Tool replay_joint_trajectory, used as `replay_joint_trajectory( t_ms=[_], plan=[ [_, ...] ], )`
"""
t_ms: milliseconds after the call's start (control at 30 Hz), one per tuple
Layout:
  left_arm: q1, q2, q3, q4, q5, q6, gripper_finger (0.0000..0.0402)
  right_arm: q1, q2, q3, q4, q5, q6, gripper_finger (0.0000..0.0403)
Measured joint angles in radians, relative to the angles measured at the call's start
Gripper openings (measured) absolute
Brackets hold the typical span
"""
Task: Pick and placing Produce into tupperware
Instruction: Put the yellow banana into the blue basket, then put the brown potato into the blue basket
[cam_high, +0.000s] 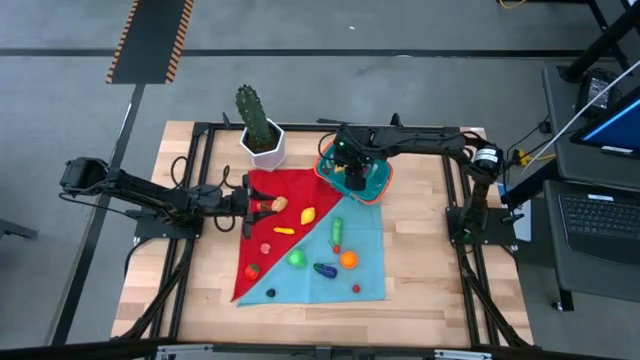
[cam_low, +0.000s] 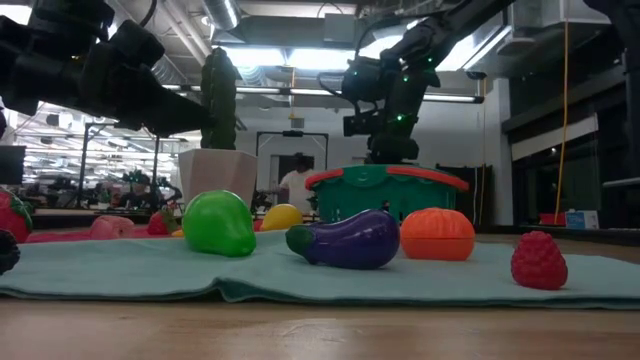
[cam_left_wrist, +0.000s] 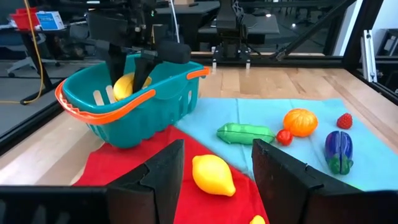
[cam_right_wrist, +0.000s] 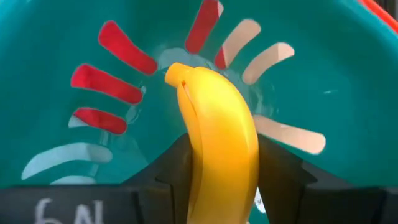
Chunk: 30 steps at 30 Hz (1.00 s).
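The teal tupperware (cam_high: 372, 180) with an orange rim stands at the far edge of the red and blue cloth. It also shows in the left wrist view (cam_left_wrist: 143, 112). My right gripper (cam_high: 354, 172) reaches down into it, shut on a yellow banana (cam_right_wrist: 217, 130). My left gripper (cam_left_wrist: 214, 177) is open and empty, well above the red cloth (cam_high: 268, 206), pointing at a yellow lemon (cam_left_wrist: 213, 175). More produce lies on the cloth: a green cucumber (cam_high: 337, 230), an orange (cam_high: 348, 259), an eggplant (cam_high: 325, 269), a green pear (cam_high: 297, 258) and a raspberry (cam_high: 356, 288). My right gripper pinches the banana's sides (cam_right_wrist: 219, 177) between its two fingers. It comes from above, pointing down into the tub. The banana's tip (cam_right_wrist: 177, 73) points at the tub's slotted floor (cam_right_wrist: 124, 74). I cannot tell whether the tip touches the floor.
A tall green cactus in a white pot (cam_high: 262, 140) stands at the far left of the cloth, close beside the tub. Bare wooden table (cam_high: 430, 250) lies to the right of the cloth. Black frame rails (cam_high: 190, 250) run along the table's sides.
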Motion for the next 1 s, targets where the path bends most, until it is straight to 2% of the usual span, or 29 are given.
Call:
replay_joint_trajectory(
  t_ms=[467, 667, 767, 1000],
  plan=[
    [0.0, 0.0, 0.0, -0.002, 0.0, 0.0, 0.0179, 0.0, 0.028, -0.001, 0.004, -0.036, 0.002, 0.0146],
    [0.0, 0.0, 0.0, -0.01, 0.0, 0.0, 0.0179, 0.0, 0.027, 0.0, 0.007, -0.034, 0.006, 0.0207],
    [0.0, 0.0, 0.0, -0.011, 0.0, 0.0, 0.0179, -0.002, 0.027, 0.0, 0.015, -0.033, 0.026, 0.0221],
    [0.0, 0.0, 0.0, -0.011, 0.0, 0.0, 0.0179, -0.016, 0.022, -0.001, 0.031, -0.024, 0.05, 0.0207]
  ],
)
